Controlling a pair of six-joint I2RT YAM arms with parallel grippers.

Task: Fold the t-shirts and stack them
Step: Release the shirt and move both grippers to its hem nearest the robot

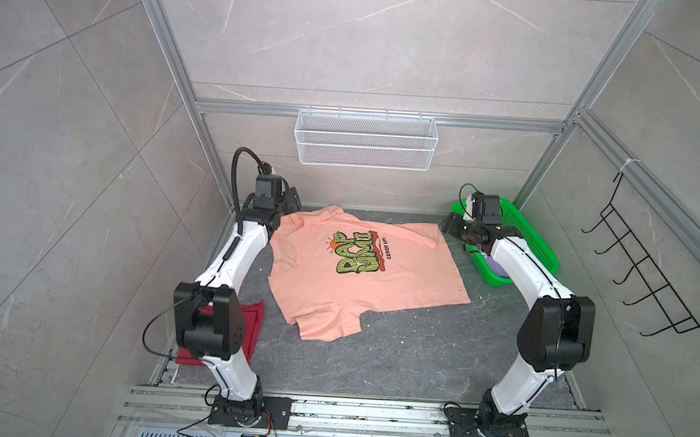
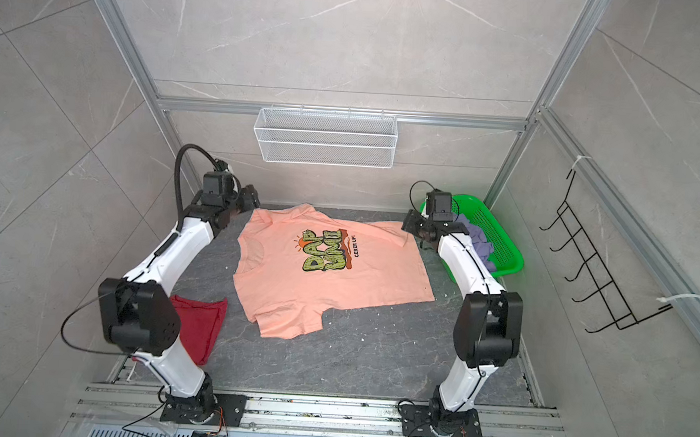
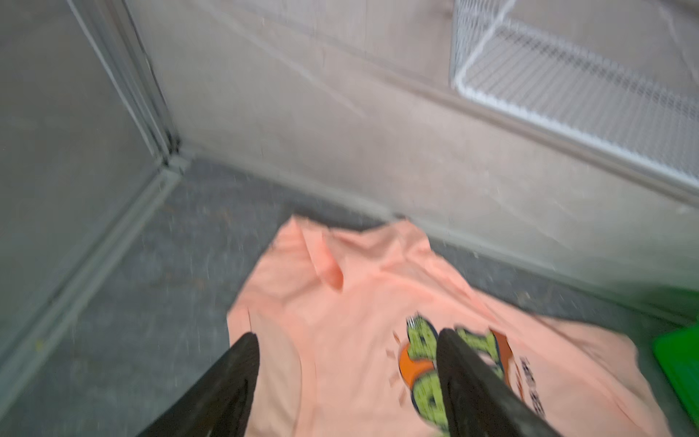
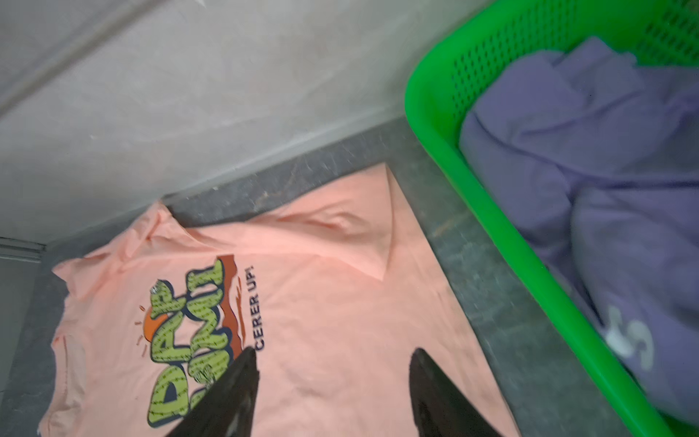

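**Both grippers open and empty above the peach shirt's far edge**

The left gripper (image 3: pixel 348 336) has its jaws spread wide with nothing between them; through the gap its wrist view shows only cloth and part of the print (image 3: pixel 420 363). The right gripper (image 4: pixel 333 352) is likewise parted and holds nothing. In both top views the two hang just above the far corners of the peach shirt (image 1: pixel 335 302), the left one by the far sleeve (image 1: pixel 298 220) and the right one by the far corner of the hem (image 1: pixel 426 234), which is turned over on itself.

The peach shirt lies spread on the middle of the table (image 1: pixel 394 355), print up, collar (image 1: pixel 285 257) to the left and hem to the right. A red shirt (image 2: pixel 198 326) lies at the near left, partly hidden by the left arm. A purple shirt (image 4: pixel 586 170) sits bunched in the green basket (image 4: pixel 435 113) at the far right.

The shirt looks light, limp and thin. It should sag and drag on the table rather than keep its shape, and a pinch may catch one layer only. The best holds are probably the thicker edges: the shoulder seam beside the collar for the left gripper, the hem corner for the right. The turned-over corner likely needs flattening before any fold.
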